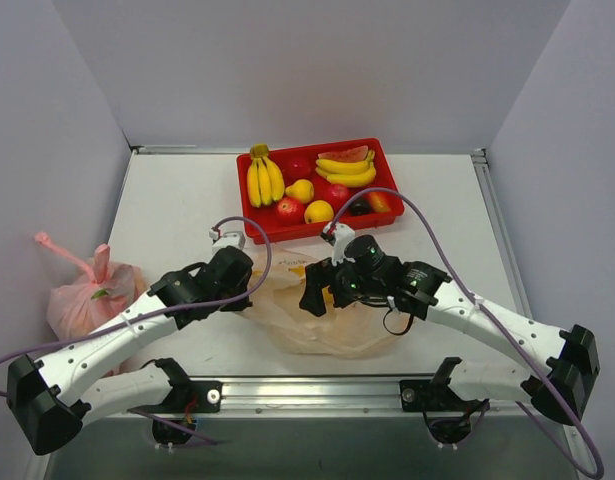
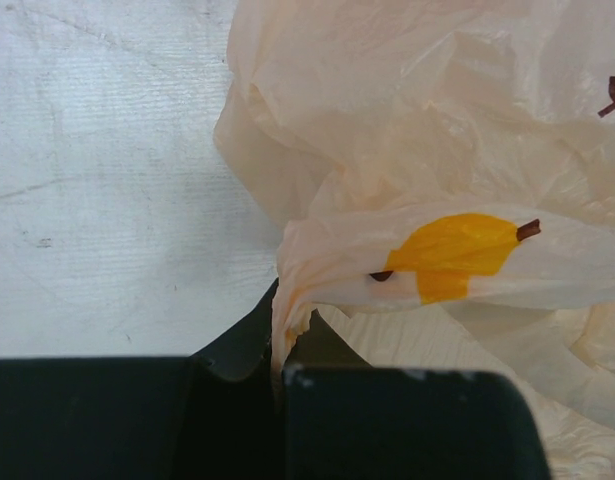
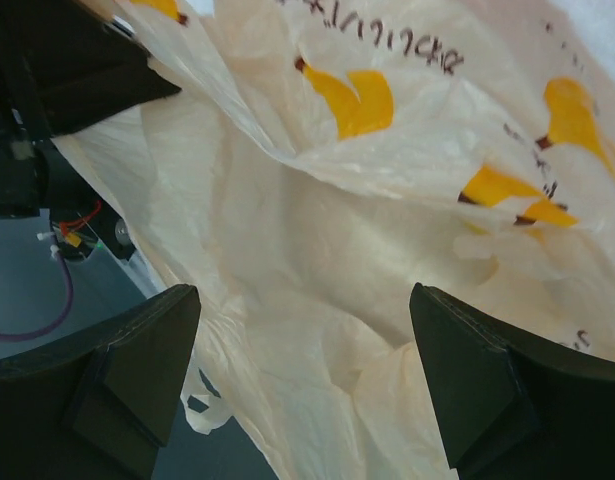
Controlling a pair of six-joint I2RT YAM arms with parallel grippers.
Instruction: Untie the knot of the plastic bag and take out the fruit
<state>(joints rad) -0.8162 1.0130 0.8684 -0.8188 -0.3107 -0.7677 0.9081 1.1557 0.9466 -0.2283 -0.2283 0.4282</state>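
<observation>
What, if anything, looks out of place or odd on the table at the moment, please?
The pink bag slumps alone at the left edge of the table, far from the red tray. The plastic bag is crumpled and held up off the table, a fold pinched in the left gripper. Nothing is spilled.

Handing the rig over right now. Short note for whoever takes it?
Left tool: shut on a fold at the left edge of the bag.
Right tool: open, straddling the bag film, gripping nothing.
Fruit: in the red tray at the far side, beside the bananas.
Done: probably most of it. The bag gapes open and no knot shows.
Left: confirm the bag is empty, then release it.
</observation>
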